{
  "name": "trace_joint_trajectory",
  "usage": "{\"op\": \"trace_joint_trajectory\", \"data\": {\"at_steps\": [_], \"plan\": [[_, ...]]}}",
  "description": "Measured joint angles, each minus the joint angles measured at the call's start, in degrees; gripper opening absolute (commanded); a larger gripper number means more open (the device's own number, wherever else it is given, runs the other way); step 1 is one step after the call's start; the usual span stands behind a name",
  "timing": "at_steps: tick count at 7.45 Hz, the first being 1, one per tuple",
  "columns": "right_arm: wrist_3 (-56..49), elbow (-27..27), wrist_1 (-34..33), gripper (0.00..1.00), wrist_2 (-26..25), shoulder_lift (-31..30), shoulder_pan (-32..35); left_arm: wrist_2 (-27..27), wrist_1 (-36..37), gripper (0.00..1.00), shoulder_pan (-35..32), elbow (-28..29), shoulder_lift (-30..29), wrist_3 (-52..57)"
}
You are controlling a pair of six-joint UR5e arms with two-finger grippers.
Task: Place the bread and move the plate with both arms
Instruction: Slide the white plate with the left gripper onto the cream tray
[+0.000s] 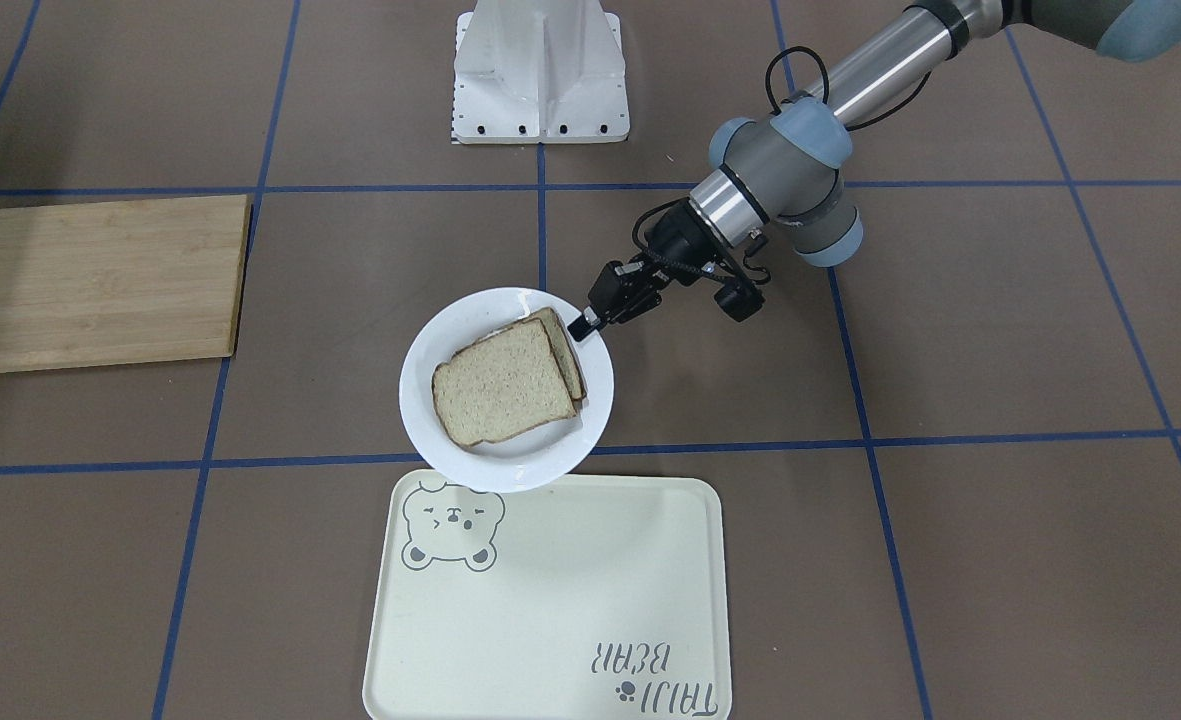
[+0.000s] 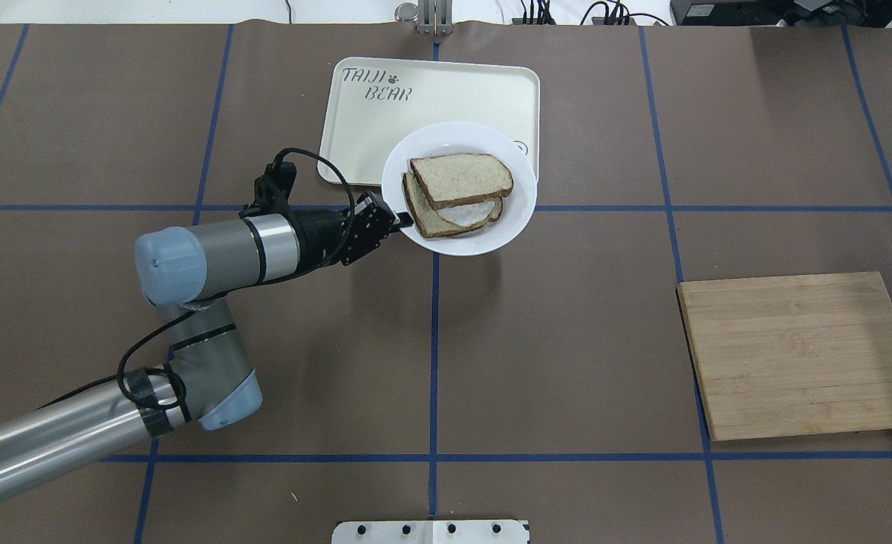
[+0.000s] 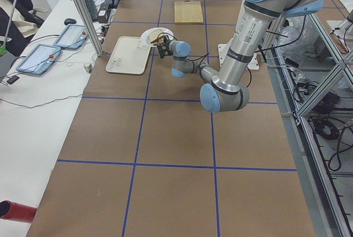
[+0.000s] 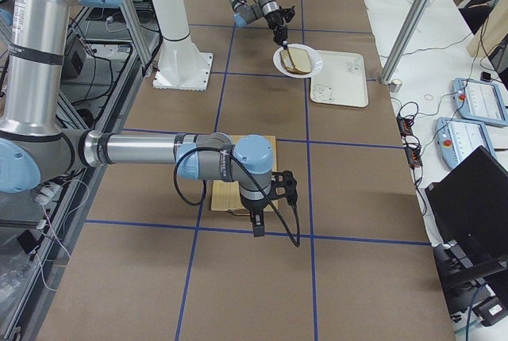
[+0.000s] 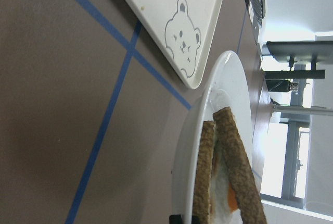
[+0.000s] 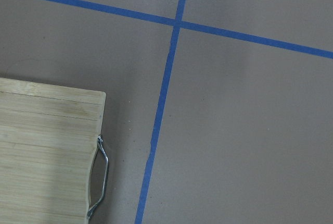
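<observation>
– Left gripper (image 1: 582, 322) is clamped on the near rim of the plate (image 1: 420, 400). The whole plate sticks out ahead of the fingertips and looks held clear of the worktop (image 1: 1000, 320).
– Load?
– Bread (image 1: 500, 385) lies loose and offset on the egg slice (image 2: 464, 214), just ahead of the gripper. Tray (image 1: 570, 580) sits to one side of the plate, and in the overhead view the plate's rim overlaps the tray's near corner.
– Other arm?
– Right gripper (image 4: 258, 228) is well apart from the left one, by the cutting board (image 6: 41, 146). It shows only from the side, so I can't tell if it's open or closed. It gives the plate no support.
– Risks?
– It's a one-edge pinch on a smooth rim with all the weight cantilevered, so the plate may pivot in the jaws or slip out. With any droop or jerk, the top slice could slide off the far side. The rim could also clip the tray lip if the plate goes down low or tilted.
</observation>
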Motion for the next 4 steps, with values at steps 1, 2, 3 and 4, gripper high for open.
{"op": "trace_joint_trajectory", "data": {"at_steps": [1, 2, 3, 4], "plan": [[0.03, 0.0, 0.0, 1.0, 0.01, 0.0, 0.13, 1.82, 2.39, 0.0, -1.47, 4.02, -3.34, -0.46], [0.04, -0.02, 0.0, 1.0, 0.02, -0.03, 0.3, 2.95, 3.67, 0.0, -2.67, 8.56, -6.51, -0.71], [0.04, -0.06, 0.0, 1.0, 0.04, -0.06, 0.42, 3.47, 4.29, 0.0, -3.89, 13.75, -9.54, -0.81], [0.05, -0.07, 0.0, 1.0, 0.08, -0.15, 0.51, 3.69, 4.65, 0.0, -5.11, 18.53, -12.02, -0.83]]}}
